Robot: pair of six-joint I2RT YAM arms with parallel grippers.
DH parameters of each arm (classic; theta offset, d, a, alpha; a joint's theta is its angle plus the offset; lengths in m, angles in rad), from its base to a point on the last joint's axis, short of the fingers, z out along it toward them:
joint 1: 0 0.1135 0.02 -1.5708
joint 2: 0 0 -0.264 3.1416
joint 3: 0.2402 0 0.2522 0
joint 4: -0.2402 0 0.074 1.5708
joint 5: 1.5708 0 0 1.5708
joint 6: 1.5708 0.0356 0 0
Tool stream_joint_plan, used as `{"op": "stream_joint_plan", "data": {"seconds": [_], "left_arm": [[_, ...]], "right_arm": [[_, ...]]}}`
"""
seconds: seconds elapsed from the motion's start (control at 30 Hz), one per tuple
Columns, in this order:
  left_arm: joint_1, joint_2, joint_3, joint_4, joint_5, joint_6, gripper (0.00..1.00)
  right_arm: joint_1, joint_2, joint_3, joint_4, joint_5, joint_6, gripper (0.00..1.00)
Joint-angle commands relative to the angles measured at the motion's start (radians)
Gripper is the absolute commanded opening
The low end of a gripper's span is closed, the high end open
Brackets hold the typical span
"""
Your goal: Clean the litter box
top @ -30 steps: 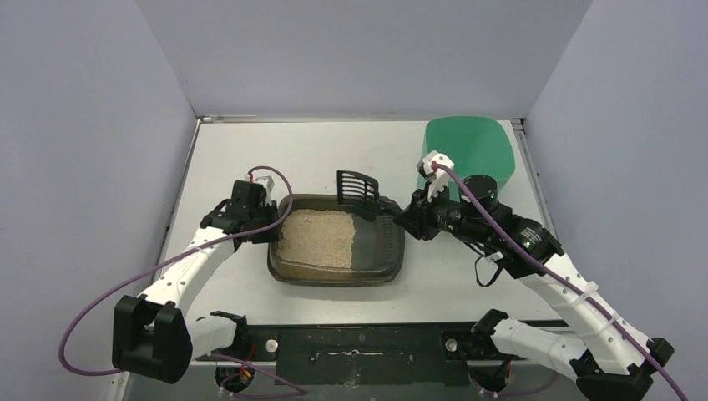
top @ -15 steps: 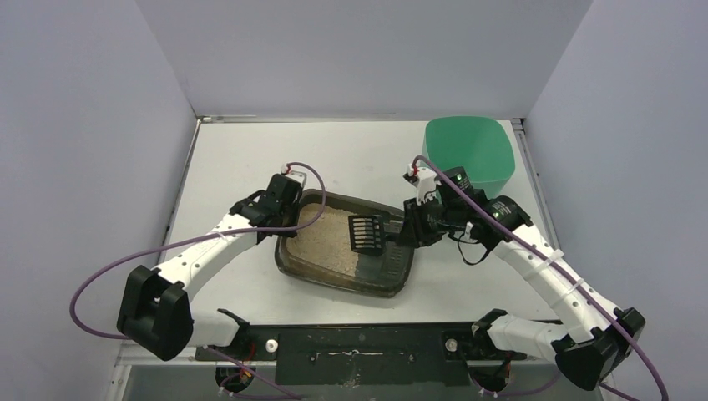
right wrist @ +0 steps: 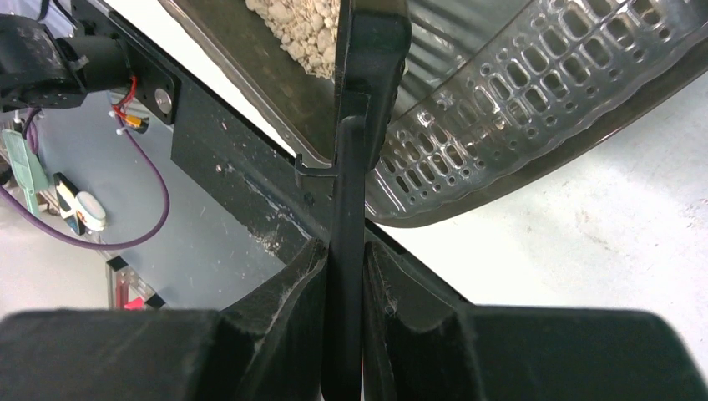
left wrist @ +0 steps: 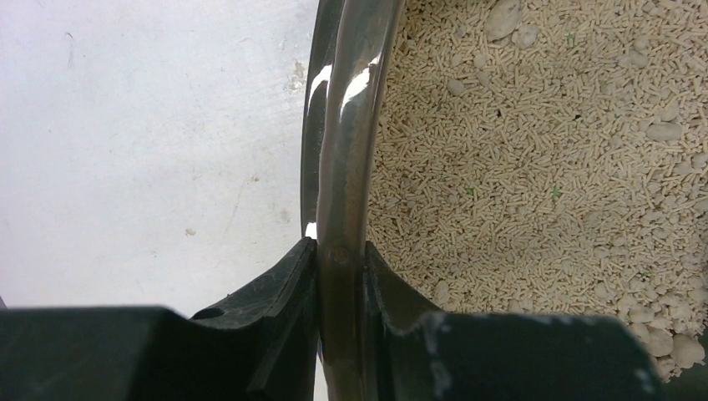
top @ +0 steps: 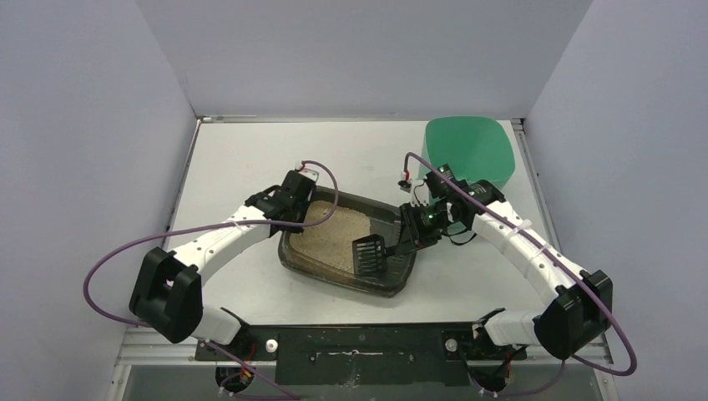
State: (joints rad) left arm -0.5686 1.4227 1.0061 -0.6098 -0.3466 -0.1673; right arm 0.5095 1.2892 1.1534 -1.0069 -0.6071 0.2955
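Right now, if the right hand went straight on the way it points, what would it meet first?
The right hand is shut on the black scoop, aimed into the litter box. Its blade would likely meet the box floor beside the litter first; depth is unclear.

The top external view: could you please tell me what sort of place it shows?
Probably a robot test cell: plain walls enclose a white table, left arm and right arm bolted at its near edge, a litter box and green bin staged.
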Motion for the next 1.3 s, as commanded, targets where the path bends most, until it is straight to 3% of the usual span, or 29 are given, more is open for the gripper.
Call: {"op": "stream_joint_plan", "data": {"seconds": [0.0,0.27,0.43,0.83,1.27], "left_arm": [[-0.007,-0.029,0.056,0.151,-0.018,-0.002,0.00],[-0.004,-0.094,0.002,0.226,-0.010,-0.021,0.00],[-0.002,-0.120,-0.013,0.243,0.016,-0.030,0.00],[-0.011,-0.136,-0.020,0.241,0.047,-0.046,0.00],[-0.013,-0.161,-0.023,0.246,0.097,-0.071,0.00]], "right_arm": [[-0.009,0.051,0.002,-0.024,-0.023,0.012,0.00],[-0.009,0.178,0.049,-0.060,0.010,0.023,0.00],[0.010,0.236,0.047,0.020,-0.033,0.071,0.00],[0.104,0.275,-0.176,0.543,-0.141,0.369,0.00],[0.201,0.414,-0.276,1.136,-0.253,0.632,0.00]]}}
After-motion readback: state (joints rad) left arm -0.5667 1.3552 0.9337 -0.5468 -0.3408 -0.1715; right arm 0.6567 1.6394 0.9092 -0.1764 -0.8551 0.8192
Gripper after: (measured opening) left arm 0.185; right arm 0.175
